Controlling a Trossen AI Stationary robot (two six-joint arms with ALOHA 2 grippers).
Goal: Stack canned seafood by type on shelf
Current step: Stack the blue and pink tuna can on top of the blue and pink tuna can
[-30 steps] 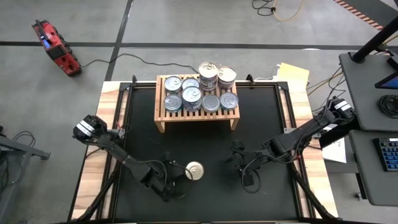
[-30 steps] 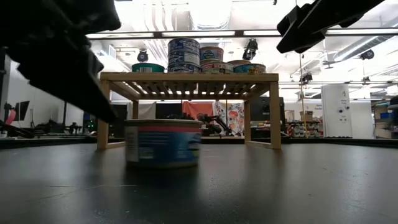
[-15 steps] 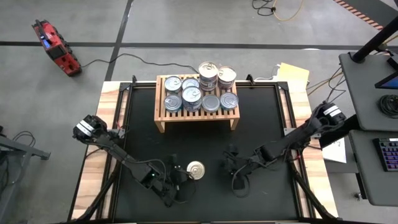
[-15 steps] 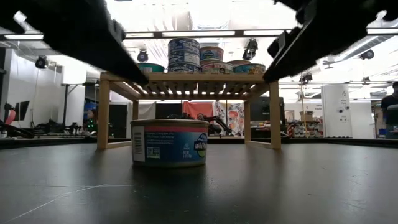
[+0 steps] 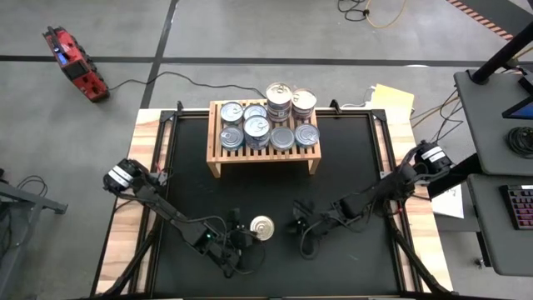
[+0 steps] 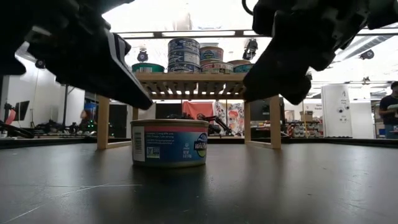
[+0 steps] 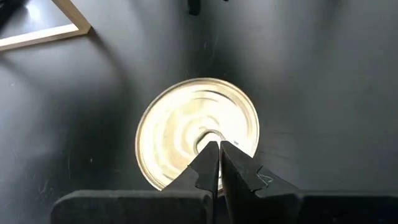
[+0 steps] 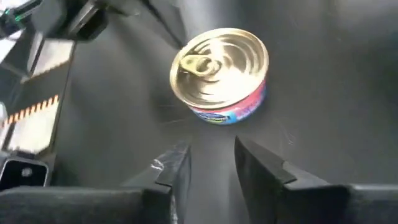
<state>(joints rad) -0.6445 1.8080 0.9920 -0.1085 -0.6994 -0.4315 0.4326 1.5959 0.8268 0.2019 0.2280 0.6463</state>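
One can of seafood (image 5: 261, 227), with a silver lid and a blue and pink label, stands upright on the black mat (image 5: 350, 167) near the table's front; the low view shows this can (image 6: 169, 143) too. The wooden shelf (image 5: 218, 163) at the far side carries several cans (image 5: 271, 133). My left gripper (image 7: 219, 148) is shut. Its tips hang just over the can's lid (image 7: 186, 124), from the can's left. My right gripper (image 8: 211, 158) is open and stands right of the can (image 8: 221, 74), pointing at it, with a gap of mat between.
Two taller piles of cans (image 5: 290, 100) stand at the shelf's far right. Bare mat lies between the lone can and the shelf's legs (image 6: 102, 115). Wooden table edges (image 5: 141, 150) flank the mat. A red tool (image 5: 75, 62) and cables lie on the floor beyond.
My right gripper has come down and gone toward the table's left, closing in on the can, and its wrist has rolled. My left gripper has rolled and edged nearer the can. The can has shifted slightly toward the table's right and now stands still.
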